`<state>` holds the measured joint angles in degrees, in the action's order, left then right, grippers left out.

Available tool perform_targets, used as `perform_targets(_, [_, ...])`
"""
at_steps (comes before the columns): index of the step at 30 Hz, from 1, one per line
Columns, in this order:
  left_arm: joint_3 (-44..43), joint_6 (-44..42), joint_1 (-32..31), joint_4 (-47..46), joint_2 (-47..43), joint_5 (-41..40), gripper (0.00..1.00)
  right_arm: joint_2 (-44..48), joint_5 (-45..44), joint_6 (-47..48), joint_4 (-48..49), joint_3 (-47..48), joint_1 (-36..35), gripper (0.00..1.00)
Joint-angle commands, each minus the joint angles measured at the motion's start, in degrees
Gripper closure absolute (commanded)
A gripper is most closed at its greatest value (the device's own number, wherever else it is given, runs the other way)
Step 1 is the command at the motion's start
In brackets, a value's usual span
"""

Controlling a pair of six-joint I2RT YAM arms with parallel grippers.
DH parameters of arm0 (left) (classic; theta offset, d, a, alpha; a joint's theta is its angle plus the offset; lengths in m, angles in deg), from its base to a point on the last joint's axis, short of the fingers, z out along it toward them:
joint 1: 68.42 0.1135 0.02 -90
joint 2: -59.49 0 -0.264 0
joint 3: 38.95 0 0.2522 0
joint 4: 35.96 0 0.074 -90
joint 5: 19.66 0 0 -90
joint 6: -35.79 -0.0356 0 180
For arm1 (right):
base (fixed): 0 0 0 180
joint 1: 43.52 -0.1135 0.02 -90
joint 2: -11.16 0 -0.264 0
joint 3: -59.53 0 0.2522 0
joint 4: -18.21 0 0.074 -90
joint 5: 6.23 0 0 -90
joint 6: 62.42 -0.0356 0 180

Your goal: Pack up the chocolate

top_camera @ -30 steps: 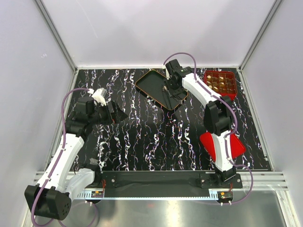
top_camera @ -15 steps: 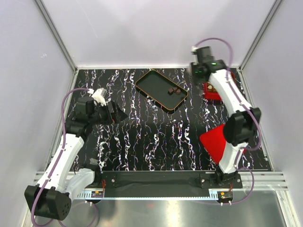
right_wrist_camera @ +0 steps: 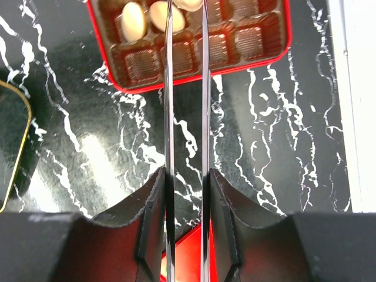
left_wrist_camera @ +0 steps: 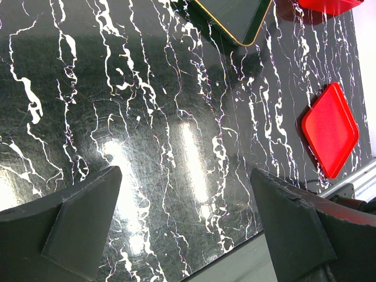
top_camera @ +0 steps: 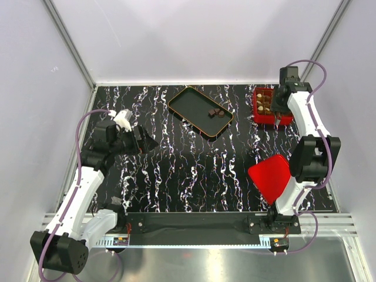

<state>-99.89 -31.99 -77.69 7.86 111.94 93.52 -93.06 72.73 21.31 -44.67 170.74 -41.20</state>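
Three dark brown chocolates (top_camera: pixel 214 112) lie in the black tray with an orange rim (top_camera: pixel 188 106). The red gridded box (top_camera: pixel 257 98) at the far right holds several chocolates; cream ovals (right_wrist_camera: pixel 133 21) show in its cells. My right gripper (top_camera: pixel 275 113) carries two long thin metal blades that reach over the box (right_wrist_camera: pixel 106 56). The blades stand close together, with a cream chocolate (right_wrist_camera: pixel 188 3) between their tips at the top edge of the right wrist view. My left gripper (top_camera: pixel 144 141) is wide open and empty above the bare table at the left (left_wrist_camera: pixel 185 223).
The flat red lid (top_camera: pixel 270 178) lies near the right arm's base and shows in the left wrist view (left_wrist_camera: pixel 330 129). The tray's corner is in the left wrist view (left_wrist_camera: pixel 235 17) and at the left edge of the right wrist view (right_wrist_camera: pixel 9 147). White walls enclose the black marbled table.
My right gripper has left the tray and swung right to the red box. Three dark chocolates now show in the tray. The left arm has not moved.
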Motion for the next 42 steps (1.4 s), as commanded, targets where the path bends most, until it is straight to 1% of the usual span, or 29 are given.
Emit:
perform_targets(1, [-0.2,-0.9,0.1,-1.9,-1.1,-0.2,0.01,0.4,-1.4,-0.8,3.4,0.3,1.6,0.64])
perform_targets(8, [-0.2,-0.9,0.1,-1.9,-1.0,-0.2,0.01,-1.8,0.1,-0.9,4.1,0.9,3.5,0.64])
perform_targets(15, [-0.3,-0.9,0.1,-1.9,-0.9,-0.3,0.01,-1.5,0.2,-1.6,6.2,-2.5,3.5,0.63])
perform_targets(22, [-0.3,-0.9,0.1,-1.9,-0.6,-0.3,0.01,-1.7,0.5,-2.0,6.5,-3.7,3.5,0.62])
perform_targets(27, [-0.3,-0.9,0.1,-1.9,-0.7,-0.4,0.01,-2.0,0.4,-1.6,6.2,-3.0,3.5,0.54])
perform_targets(36, [-0.3,-0.9,0.1,-1.9,-0.7,-0.4,0.01,-0.5,1.3,-2.4,3.2,1.4,3.2,0.51])
perform_targets(40, [-0.3,-0.9,0.1,-1.9,-0.9,-0.5,0.01,0.6,2.0,-3.0,2.3,2.5,0.8,0.51])
perform_targets(42, [-0.2,-0.9,0.1,-2.1,-0.9,-0.5,0.01,1.5,2.1,-3.1,2.2,2.7,-3.8,0.51])
